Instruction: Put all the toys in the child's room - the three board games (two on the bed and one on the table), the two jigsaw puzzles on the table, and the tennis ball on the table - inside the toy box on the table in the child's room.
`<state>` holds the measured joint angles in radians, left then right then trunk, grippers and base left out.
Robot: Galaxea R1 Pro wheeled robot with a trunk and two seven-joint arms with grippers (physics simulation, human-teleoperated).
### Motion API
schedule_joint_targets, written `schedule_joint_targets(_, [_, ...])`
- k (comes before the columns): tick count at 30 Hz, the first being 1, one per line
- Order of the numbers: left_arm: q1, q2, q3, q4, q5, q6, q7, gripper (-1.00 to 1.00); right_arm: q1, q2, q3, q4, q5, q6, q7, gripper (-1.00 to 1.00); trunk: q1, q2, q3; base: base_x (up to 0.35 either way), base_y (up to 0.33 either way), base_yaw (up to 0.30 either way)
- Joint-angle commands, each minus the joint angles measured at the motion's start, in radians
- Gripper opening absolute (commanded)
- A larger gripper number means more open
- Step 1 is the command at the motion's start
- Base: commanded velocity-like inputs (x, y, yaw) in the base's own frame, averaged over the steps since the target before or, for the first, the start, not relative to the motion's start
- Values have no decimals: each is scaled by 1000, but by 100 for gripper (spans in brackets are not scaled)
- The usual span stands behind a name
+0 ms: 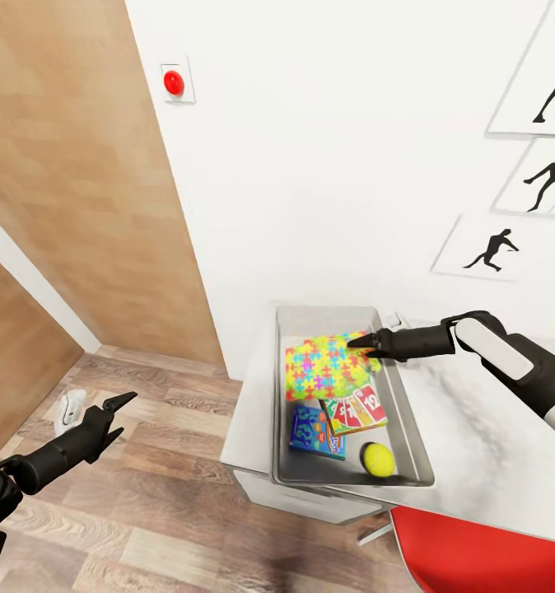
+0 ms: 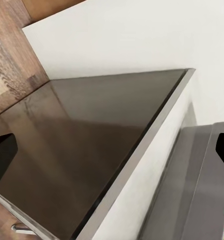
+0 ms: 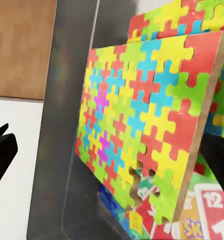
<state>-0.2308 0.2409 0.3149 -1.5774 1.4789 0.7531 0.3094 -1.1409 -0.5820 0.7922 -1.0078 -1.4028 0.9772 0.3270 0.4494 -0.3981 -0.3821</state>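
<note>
The grey toy box (image 1: 417,436) stands at the left end of the white table (image 1: 492,445). In it a colourful jigsaw puzzle (image 1: 323,366) leans tilted at the far end, and a second puzzle (image 3: 211,15) shows behind it. In front of them lie a blue board game (image 1: 314,432) and a red and green one (image 1: 356,409). The yellow tennis ball (image 1: 377,459) rests in the near corner. My right gripper (image 1: 361,339) hovers open over the leaning puzzle (image 3: 141,125), its fingers (image 3: 3,152) spread wide and gripping nothing. My left gripper (image 1: 117,410) hangs open, high over the floor left of the table.
A red chair (image 1: 475,552) sits under the table's near edge. A white part of my left wrist shows by the left gripper. The wall rises right behind the box, with a red button (image 1: 174,81) and framed silhouettes (image 1: 492,247).
</note>
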Motion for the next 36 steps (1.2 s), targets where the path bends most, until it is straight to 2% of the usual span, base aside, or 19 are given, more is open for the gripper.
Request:
schedule_joint_targets(1, [-1, 0, 1, -1, 11, 3, 10, 100, -2, -1, 3, 1, 8, -1, 10, 100, 1, -2, -2, 0, 0, 0])
schedule_joint_targets(19, [-2, 0, 1, -1, 11, 3, 10, 100, -3, -2, 2, -9, 8, 0, 10, 100, 1, -2, -2, 0, 0, 0])
schedule_joint_targets(25, [-3, -1, 0, -1, 11, 3, 10, 100, -15, -14, -2, -26, 8, 0, 8, 100, 1, -2, -2, 0, 0, 0])
schedule_joint_targets(28, [-3, -1, 0, -1, 11, 3, 10, 100, -22, -29, -6, -44, 7, -1, 4, 100, 1, -2, -2, 0, 0, 0])
schedule_joint_targets(32, [-4, -2, 0, -1, 12, 3, 10, 100, -25, -68, -26, -76, 7, -2, 0, 100, 1, -2, -2, 0, 0, 0])
schedule_joint_targets(33, [-4, -2, 0, -1, 12, 3, 10, 100, -25, -68, -26, -76, 7, -2, 0, 100, 1, -2, -2, 0, 0, 0])
schedule_joint_targets(36, [-4, -4, 0, -1, 13, 3, 9, 100, -23, -95, -61, -117, 7, 2, -2, 100, 1, -2, -2, 0, 0, 0])
